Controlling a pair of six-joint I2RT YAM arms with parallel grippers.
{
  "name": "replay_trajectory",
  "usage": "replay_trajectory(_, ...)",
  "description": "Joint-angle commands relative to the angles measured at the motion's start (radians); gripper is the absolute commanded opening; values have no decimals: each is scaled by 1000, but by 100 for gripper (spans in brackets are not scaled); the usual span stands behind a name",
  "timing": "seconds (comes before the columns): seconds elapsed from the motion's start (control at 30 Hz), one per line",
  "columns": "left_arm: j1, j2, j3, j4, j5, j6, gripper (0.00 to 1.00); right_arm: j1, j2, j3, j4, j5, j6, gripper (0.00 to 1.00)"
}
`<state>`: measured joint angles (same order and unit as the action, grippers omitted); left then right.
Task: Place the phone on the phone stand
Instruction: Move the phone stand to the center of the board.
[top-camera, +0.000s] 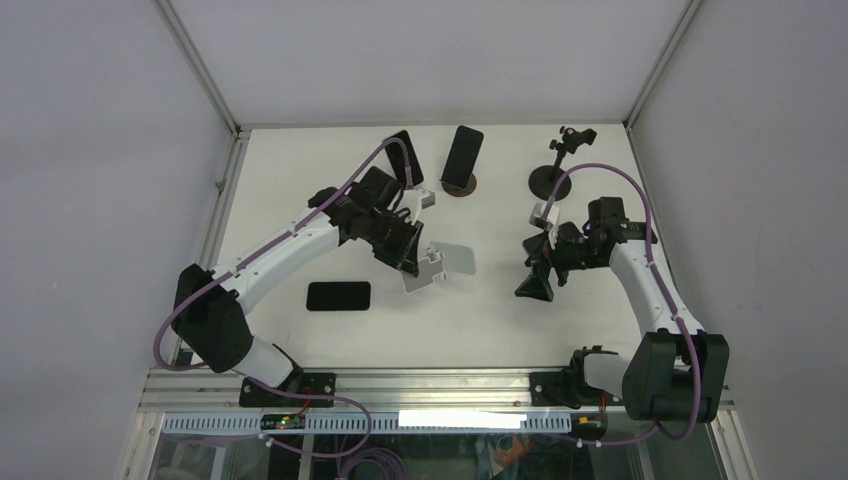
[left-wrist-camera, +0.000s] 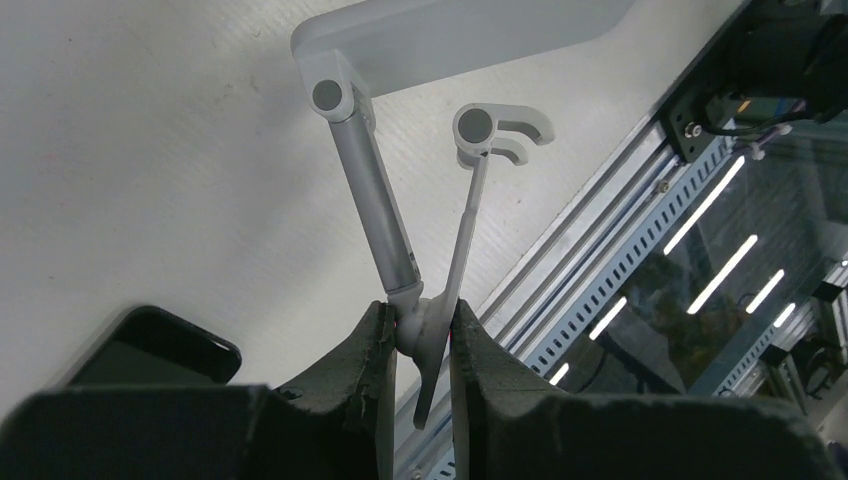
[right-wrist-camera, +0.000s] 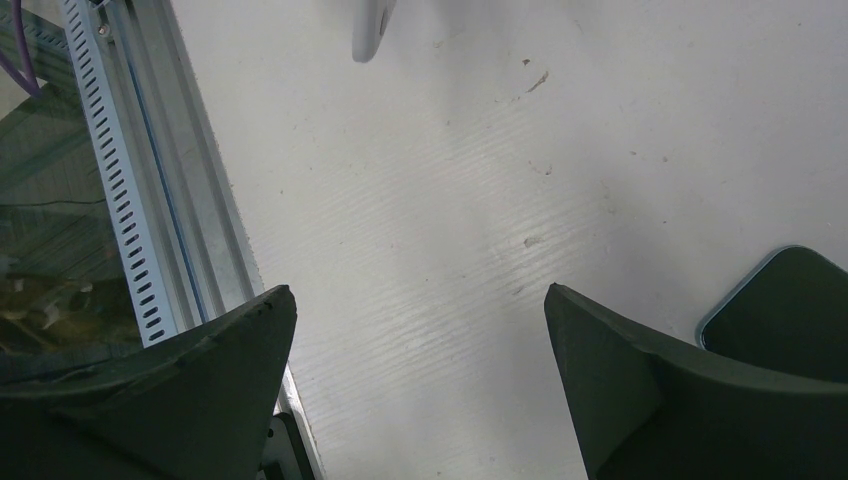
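Observation:
A black phone (top-camera: 338, 296) lies flat on the white table, front left of centre; its corner shows in the left wrist view (left-wrist-camera: 150, 350). My left gripper (top-camera: 412, 257) is shut on a grey folding phone stand (top-camera: 438, 264) and grips it at its hinge (left-wrist-camera: 428, 325). The stand's arm (left-wrist-camera: 372, 190), base plate (left-wrist-camera: 460, 30) and hooked cradle (left-wrist-camera: 500, 125) reach out beyond the fingers, above the table. My right gripper (top-camera: 533, 282) is open and empty, low over the table right of centre (right-wrist-camera: 415, 290).
At the back, one dark phone (top-camera: 405, 160) leans on a stand and another (top-camera: 462, 155) stands on a round brown base. A black clamp stand (top-camera: 550, 178) is at the back right. A dark rounded-corner slab (right-wrist-camera: 790, 310) lies by my right finger. The metal rail (top-camera: 440, 385) runs along the near edge.

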<state>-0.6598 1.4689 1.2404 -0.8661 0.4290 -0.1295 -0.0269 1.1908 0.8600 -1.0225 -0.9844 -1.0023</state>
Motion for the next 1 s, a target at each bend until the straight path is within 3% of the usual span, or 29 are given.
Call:
replay_trajectory(0.0, -55, 71, 143, -132, -78, 61, 0, -5, -6, 24, -1, -27, -21, 99)
replay_trajectory(0.57, -165, 489, 538, -543, -224, 185, 1, -5, -5, 25, -2, -22, -22, 99)
replay_trajectory(0.97, -180, 630, 734, -645, -276, 199, 32, -5, -5, 25, -5, -23, -25, 99)
